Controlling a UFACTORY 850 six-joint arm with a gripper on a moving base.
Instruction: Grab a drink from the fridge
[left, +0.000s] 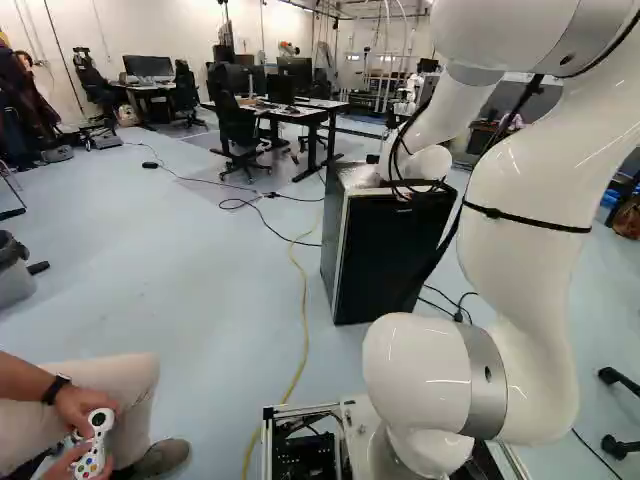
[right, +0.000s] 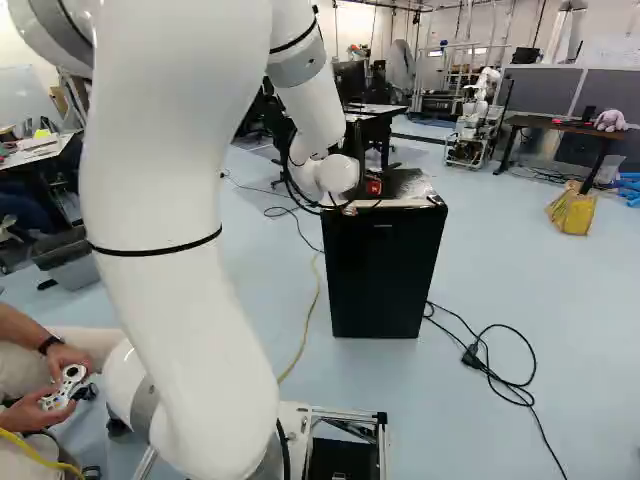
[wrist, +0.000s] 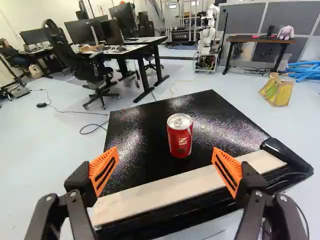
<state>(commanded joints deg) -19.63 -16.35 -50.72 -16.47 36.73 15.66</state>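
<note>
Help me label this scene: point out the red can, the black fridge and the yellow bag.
Red can (wrist: 180, 140): wrist view, on its side.
Black fridge (right: 385, 275): right base view, on its front.
Yellow bag (right: 572, 211): right base view, on its side.

The room is brightly and evenly lit. Glare is spread over the fridge top (wrist: 145, 117) at nine, twelve and three o'clock from the can (wrist: 179, 140). Small highlights are caught on the arm (left: 520, 240); the wall (left: 160, 30) is washed pale at eleven o'clock in the left base view.
</note>
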